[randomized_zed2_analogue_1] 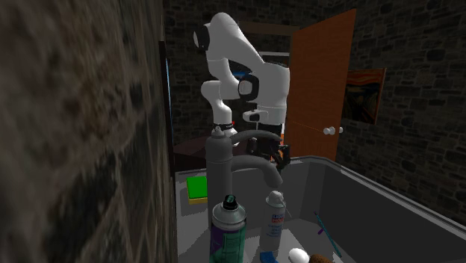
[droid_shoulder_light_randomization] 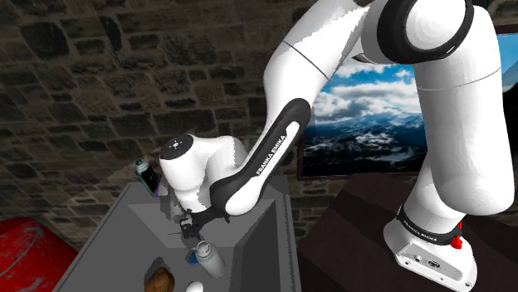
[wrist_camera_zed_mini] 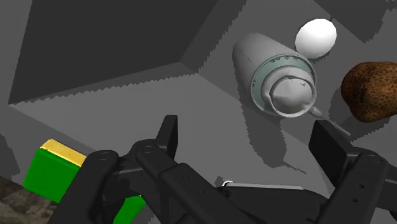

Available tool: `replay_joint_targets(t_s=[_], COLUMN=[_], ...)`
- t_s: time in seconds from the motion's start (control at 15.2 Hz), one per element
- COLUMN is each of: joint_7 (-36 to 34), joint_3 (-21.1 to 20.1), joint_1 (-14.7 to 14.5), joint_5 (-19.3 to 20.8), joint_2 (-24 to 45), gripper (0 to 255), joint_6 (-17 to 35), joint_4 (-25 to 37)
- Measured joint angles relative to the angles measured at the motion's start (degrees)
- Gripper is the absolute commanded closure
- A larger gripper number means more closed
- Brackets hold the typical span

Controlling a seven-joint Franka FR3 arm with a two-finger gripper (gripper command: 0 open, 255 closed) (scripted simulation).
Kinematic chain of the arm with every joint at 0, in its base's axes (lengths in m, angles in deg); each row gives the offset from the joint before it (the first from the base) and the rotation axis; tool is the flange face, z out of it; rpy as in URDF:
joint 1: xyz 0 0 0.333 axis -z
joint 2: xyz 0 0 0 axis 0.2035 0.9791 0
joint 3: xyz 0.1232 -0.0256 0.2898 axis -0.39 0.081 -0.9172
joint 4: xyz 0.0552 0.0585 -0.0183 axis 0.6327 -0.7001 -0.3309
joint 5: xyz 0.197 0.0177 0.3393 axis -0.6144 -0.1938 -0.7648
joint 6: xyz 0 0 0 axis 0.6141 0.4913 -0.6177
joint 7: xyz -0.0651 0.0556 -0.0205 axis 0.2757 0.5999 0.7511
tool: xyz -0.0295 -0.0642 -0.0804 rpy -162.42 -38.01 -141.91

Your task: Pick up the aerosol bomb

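The arm's forearm (droid_shoulder_light_randomization: 270,155) carries "FRANKA EMIKA" in white; the same words stand on its lower link (droid_shoulder_light_randomization: 421,226).

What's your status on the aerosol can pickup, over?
Gripper open, empty, above the sink. Pale aerosol can upright ahead of it, not held. White egg and brown lump close beside it.

Ahead of the black gripper (wrist_camera_zed_mini: 245,129) was a pale grey-white spray can (wrist_camera_zed_mini: 275,77) in a plain grey sink (wrist_camera_zed_mini: 95,51). Just past the can were a white egg (wrist_camera_zed_mini: 316,37) and a brown lump (wrist_camera_zed_mini: 372,89) speckled darker. Off to the gripper's other side was a bright green sponge (wrist_camera_zed_mini: 51,172) topped with yellow, while the arm (droid_shoulder_light_randomization: 212,158) was white with dark joints against a wall (droid_shoulder_light_randomization: 83,75) of mottled grey-brown stone.
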Motion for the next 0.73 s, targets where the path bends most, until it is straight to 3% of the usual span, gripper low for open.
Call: replay_joint_targets(t_s=[0.33,0.73], joint_7=[-5.1,-6.7], joint_3=[4.0,6.0], joint_1=[-6.8,-8.7], joint_5=[4.7,6.9], joint_2=[10.5,15.0], gripper=[0,0], joint_6=[-1.9,-0.2], joint_4=[10.4,13.0])
